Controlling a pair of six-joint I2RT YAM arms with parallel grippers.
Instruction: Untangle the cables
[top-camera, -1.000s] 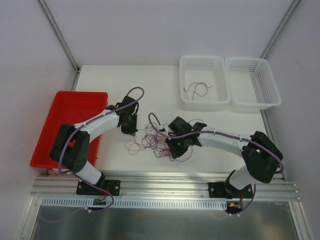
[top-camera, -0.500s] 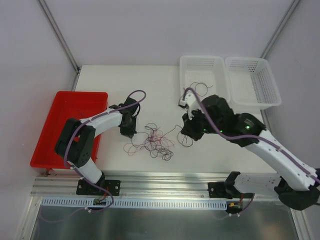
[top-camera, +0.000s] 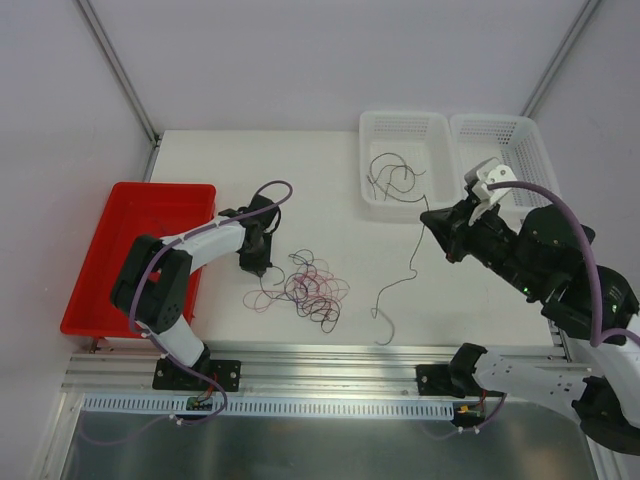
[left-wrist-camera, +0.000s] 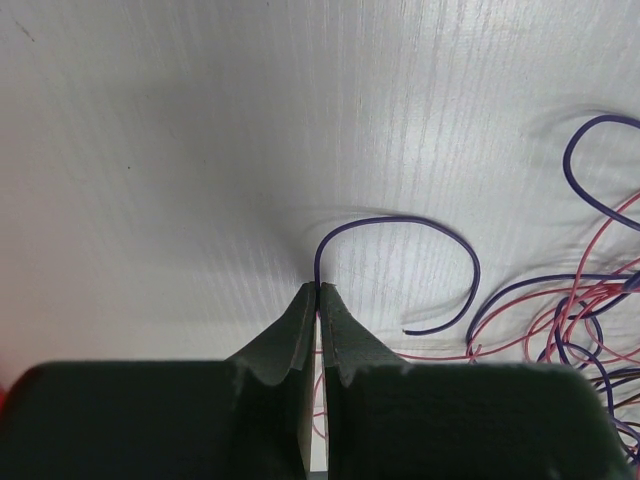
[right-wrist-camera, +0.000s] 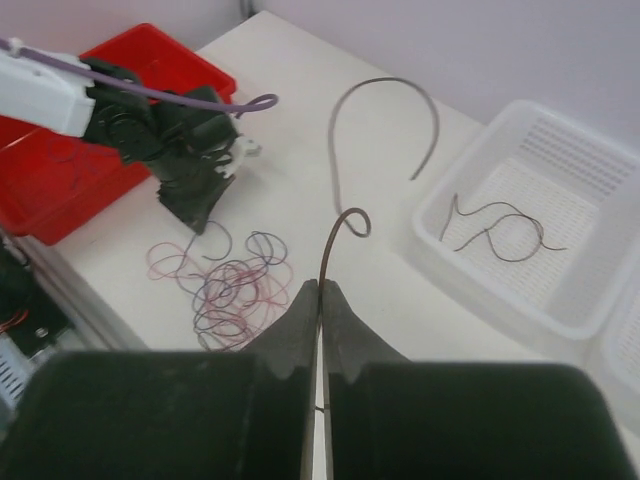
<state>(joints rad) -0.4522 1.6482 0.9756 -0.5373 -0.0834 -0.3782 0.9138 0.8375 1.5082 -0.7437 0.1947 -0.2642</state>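
Observation:
A tangle of thin purple, pink-red and dark cables (top-camera: 312, 288) lies on the white table between the arms; it also shows in the right wrist view (right-wrist-camera: 232, 292). My left gripper (top-camera: 257, 263) sits low at the tangle's left edge, shut on a purple cable (left-wrist-camera: 400, 223) at the fingertips (left-wrist-camera: 318, 290). My right gripper (top-camera: 432, 222) is raised to the right of the tangle, near the baskets. It is shut on a dark brown cable (top-camera: 413, 262) that hangs down to the table, apart from the tangle. That cable curls above the tips in the right wrist view (right-wrist-camera: 326, 245).
Two white mesh baskets stand at the back right; the left one (top-camera: 400, 116) holds dark cable strands (top-camera: 395, 178), the right one (top-camera: 492, 120) sits beside it. A red tray (top-camera: 120, 255) lies at the left edge. The metal rail runs along the front.
My right arm has risen and swung right from the tangle, drawing the dark brown cable out of it. My left gripper has stayed at the tangle's left edge.

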